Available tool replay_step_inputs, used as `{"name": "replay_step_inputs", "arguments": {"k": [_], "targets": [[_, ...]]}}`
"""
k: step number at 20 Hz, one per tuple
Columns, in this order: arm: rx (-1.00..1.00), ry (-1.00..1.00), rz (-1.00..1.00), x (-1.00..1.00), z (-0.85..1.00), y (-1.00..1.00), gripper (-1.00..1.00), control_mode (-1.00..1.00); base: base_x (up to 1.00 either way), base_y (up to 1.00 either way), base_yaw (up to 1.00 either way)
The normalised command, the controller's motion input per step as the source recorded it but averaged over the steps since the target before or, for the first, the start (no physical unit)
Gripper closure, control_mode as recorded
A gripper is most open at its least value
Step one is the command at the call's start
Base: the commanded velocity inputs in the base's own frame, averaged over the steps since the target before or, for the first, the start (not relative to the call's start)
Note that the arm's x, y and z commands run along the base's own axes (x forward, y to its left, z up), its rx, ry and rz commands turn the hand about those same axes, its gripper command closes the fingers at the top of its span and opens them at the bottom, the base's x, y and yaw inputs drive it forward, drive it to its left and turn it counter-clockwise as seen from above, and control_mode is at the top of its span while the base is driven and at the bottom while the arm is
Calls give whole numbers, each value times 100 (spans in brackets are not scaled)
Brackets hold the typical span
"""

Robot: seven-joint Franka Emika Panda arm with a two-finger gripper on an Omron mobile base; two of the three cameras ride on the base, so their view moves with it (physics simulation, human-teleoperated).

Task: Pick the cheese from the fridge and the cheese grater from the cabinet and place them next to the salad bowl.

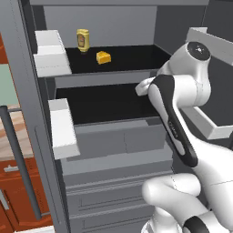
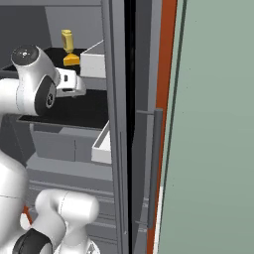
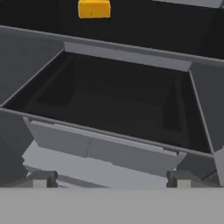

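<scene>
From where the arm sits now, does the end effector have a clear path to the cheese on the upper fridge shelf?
Probably yes. The fridge stands open, and the cheese lies in the open on the upper shelf, apart from the mustard bottle. The end effector is open, aimed at the shelf below, so it must rise first.

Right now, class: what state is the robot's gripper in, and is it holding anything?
Gripper: open, jaws spread wide, holding nothing; the cheese sits on the fridge shelf ahead of it.

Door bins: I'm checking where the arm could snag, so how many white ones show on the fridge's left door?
2: the upper bin beside the mustard bottle, the lower bin beneath it. Others may be hidden.
</scene>
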Motion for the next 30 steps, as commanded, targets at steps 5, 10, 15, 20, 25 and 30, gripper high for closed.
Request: {"name": "replay_step_inputs", "arguments": {"k": [5,10,15,20,25,30], "targets": [[0,-21,0,0,18,30,-100,-100,0,0,0],[0,-7,0,0,20,31,-100,-100,0,0,0],[1,-3,1,1,37,19,-100,-100,0,0,0],[3,-1,4,9,27,6,-100,-100,0,0,0],[1,-4,5,34,0,0,-100,-100,0,0,0],[0,-10,2,45,0,9,-100,-100,0,0,0]]}}
